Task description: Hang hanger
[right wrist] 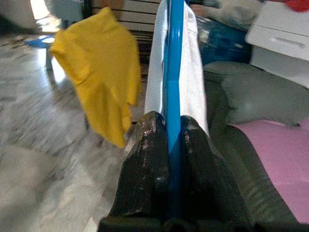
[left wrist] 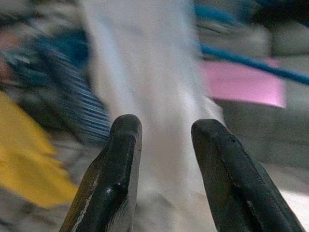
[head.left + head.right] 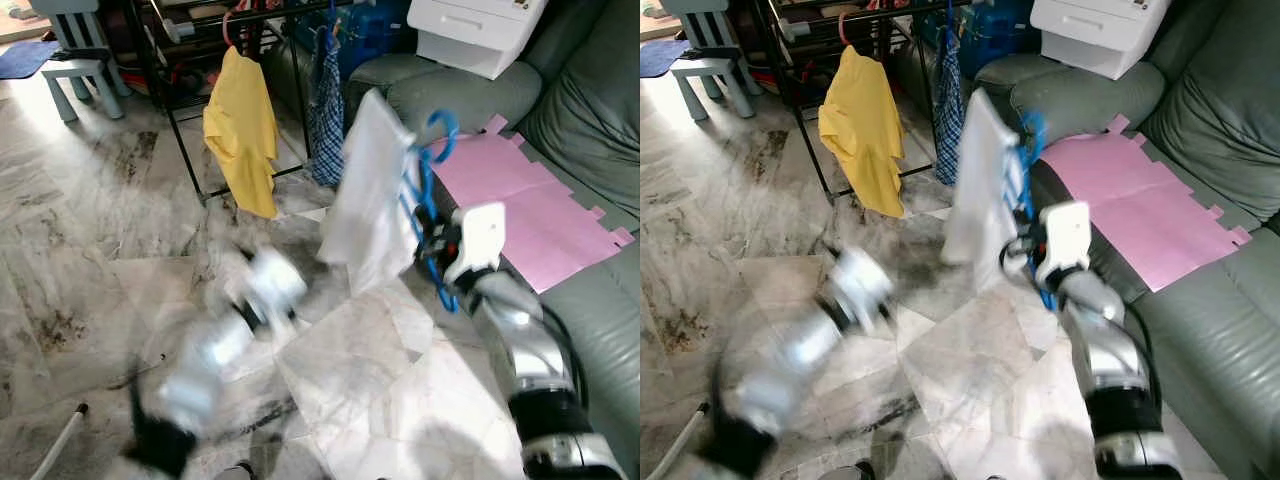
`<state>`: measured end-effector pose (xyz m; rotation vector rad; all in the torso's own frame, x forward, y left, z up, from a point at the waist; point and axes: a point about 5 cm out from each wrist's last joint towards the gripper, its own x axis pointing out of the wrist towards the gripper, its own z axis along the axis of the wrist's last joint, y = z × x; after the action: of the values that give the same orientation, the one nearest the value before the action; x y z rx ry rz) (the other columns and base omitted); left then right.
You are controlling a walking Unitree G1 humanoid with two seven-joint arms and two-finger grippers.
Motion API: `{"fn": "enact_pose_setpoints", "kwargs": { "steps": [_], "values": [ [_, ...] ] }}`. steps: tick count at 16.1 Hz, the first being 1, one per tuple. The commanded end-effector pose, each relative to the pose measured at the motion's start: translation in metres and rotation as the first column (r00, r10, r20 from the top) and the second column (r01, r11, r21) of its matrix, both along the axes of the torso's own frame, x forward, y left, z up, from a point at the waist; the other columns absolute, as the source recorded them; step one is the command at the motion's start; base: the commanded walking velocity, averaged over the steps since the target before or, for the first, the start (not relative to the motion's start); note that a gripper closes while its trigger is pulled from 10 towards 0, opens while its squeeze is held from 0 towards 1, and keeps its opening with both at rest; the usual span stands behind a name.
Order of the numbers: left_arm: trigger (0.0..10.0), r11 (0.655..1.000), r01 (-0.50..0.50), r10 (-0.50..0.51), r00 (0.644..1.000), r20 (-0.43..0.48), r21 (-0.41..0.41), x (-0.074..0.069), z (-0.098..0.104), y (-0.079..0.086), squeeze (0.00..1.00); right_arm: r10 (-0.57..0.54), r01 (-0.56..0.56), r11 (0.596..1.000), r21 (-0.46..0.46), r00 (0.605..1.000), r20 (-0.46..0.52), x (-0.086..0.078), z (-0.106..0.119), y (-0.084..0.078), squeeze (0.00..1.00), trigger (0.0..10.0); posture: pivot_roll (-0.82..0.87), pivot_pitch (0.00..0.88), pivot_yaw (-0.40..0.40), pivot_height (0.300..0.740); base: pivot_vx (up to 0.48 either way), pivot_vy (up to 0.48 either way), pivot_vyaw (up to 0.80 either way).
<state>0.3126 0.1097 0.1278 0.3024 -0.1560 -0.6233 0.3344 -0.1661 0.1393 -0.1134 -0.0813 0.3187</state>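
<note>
My right claw point(image 1: 168, 140) squeezes the blue hanger point(image 3: 428, 205) so the white cloth point(image 3: 368, 190) hangs off the floor. The rack point(image 3: 170, 110) waits at eleven o'clock. My left claw point(image 2: 164, 145), fingers apart, swings near the cloth, maybe to steady it.

A home's living room: a grey-green leather sofa point(image 3: 590, 130) at three o'clock carries a pink paper sheet point(image 3: 520, 190), the floor is veined marble tile point(image 3: 90, 230), and at twelve o'clock a black metal clothes rack point(image 3: 175, 120) holds a yellow T-shirt point(image 3: 243, 130) beside a pale blue child's chair point(image 3: 75, 50).
</note>
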Motion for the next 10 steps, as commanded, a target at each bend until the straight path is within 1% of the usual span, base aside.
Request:
{"fn": "enact_pose_setpoints", "kwargs": {
  "steps": [1,2,3,4,5,6,7,8,9,10],
  "values": [
    [10.0,0.999,-0.039,0.039,0.999,0.011,-0.038,0.005,0.008,0.005,1.0,0.049,-0.047,0.999,-0.022,0.991,0.123,-0.003,0.021,0.004,0.0,10.0,-0.05,0.133,-0.031,0.74,0.0,0.0,0.0],
    [10.0,0.995,-0.063,0.066,0.997,0.028,-0.079,0.012,0.019,0.008,1.0,0.07,-0.068,0.998,-0.019,0.99,0.124,-0.007,0.019,0.005,0.0,10.0,-0.05,0.133,-0.031,0.74,0.0,0.0,0.0],
    [10.0,0.985,-0.074,0.081,0.996,0.039,-0.155,0.017,0.033,0.007,1.0,0.117,-0.118,0.993,-0.003,0.987,0.111,-0.013,0.014,0.008,0.0,10.0,-0.06,0.132,-0.029,0.74,0.0,0.0,0.0],
    [10.0,0.98,-0.058,0.068,0.997,0.047,-0.188,0.018,0.04,0.003,1.0,0.16,-0.162,0.987,0.005,0.981,0.11,-0.017,0.013,0.012,0.0,10.0,-0.06,0.132,-0.028,0.74,0.0,0.0,0.0],
    [10.0,0.981,-0.046,0.058,0.997,0.058,-0.19,0.017,0.043,0.0,1.0,0.194,-0.195,0.981,0.001,0.974,0.114,-0.02,0.012,0.015,0.0,10.0,-0.06,0.132,-0.027,0.74,0.0,0.0,0.0],
    [10.0,0.985,-0.011,0.026,0.996,0.083,-0.174,0.014,0.046,-0.007,1.0,0.268,-0.265,0.963,-0.044,0.958,0.099,-0.026,0.009,0.018,0.0,10.0,-0.06,0.132,-0.027,0.74,0.0,0.0,0.0],
    [10.0,0.99,-0.003,0.018,0.994,0.108,-0.14,0.013,0.046,-0.008,1.0,0.299,-0.295,0.954,-0.059,0.95,0.088,-0.028,0.007,0.019,0.0,10.0,-0.06,0.133,-0.027,0.74,0.0,0.0,0.0],
    [10.0,0.999,0.018,-0.01,0.988,0.156,-0.05,0.011,0.047,-0.007,1.0,0.37,-0.366,0.928,-0.067,0.928,0.052,-0.034,0.004,0.017,0.0,10.0,-0.06,0.135,-0.03,0.74,0.0,0.0,0.0],
    [10.0,1.0,0.019,-0.016,0.985,0.172,-0.017,0.01,0.048,-0.003,1.0,0.421,-0.417,0.904,-0.093,0.907,0.021,-0.038,0.002,0.011,0.0,10.0,-0.06,0.136,-0.031,0.74,0.0,0.0,0.0],
    [10.0,1.0,0.014,-0.014,0.983,0.181,0.001,0.01,0.049,0.001,1.0,0.443,-0.44,0.892,-0.104,0.897,-0.001,-0.04,0.0,0.008,0.0,10.0,-0.06,0.136,-0.032,0.74,0.0,0.0,0.0]
  ]
}}
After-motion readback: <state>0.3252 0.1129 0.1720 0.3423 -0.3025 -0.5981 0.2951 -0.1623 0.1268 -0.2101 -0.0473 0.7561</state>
